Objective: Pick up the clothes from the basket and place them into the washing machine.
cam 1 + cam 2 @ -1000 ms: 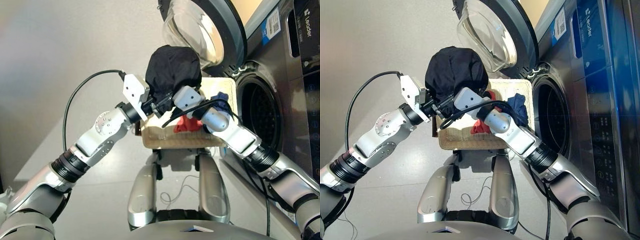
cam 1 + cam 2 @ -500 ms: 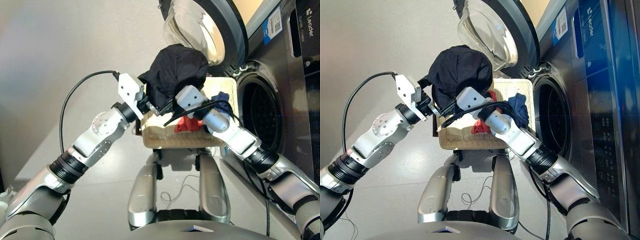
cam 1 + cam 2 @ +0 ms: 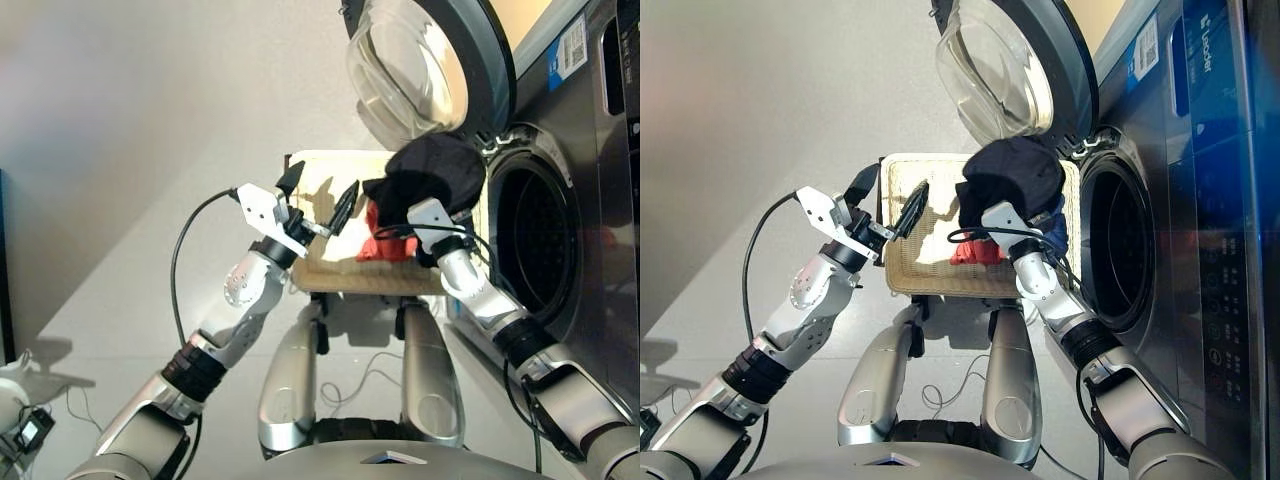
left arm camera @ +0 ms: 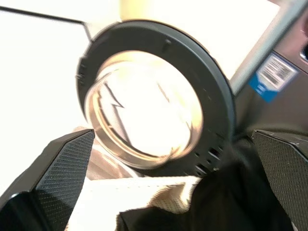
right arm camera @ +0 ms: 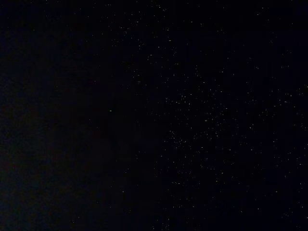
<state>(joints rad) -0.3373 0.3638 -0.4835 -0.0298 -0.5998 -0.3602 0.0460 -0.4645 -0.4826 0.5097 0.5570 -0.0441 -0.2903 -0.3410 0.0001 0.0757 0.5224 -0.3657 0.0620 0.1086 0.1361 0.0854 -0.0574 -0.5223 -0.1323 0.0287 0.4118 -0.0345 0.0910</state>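
Head stereo pair looks forward and down over both arms. Both eyes share the basket [image 3: 330, 275], the open glass door [image 3: 1012, 62] and the washing machine [image 3: 590, 190] porthole; the right eye sits offset, showing more of the machine front. Left wrist cam looks along the left hand [image 4: 163, 178], close up, facing the door and the blue sticker [image 4: 272, 76]. Right wrist cam is fully black, covered by the black garment [image 3: 1008, 178].

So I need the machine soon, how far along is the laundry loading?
Nothing is loaded yet that shows. The right tool carries the black garment just outside the washing machine, whose door stands open. The left tool is open and empty. The red garment and the blue garment still lie in the basket.
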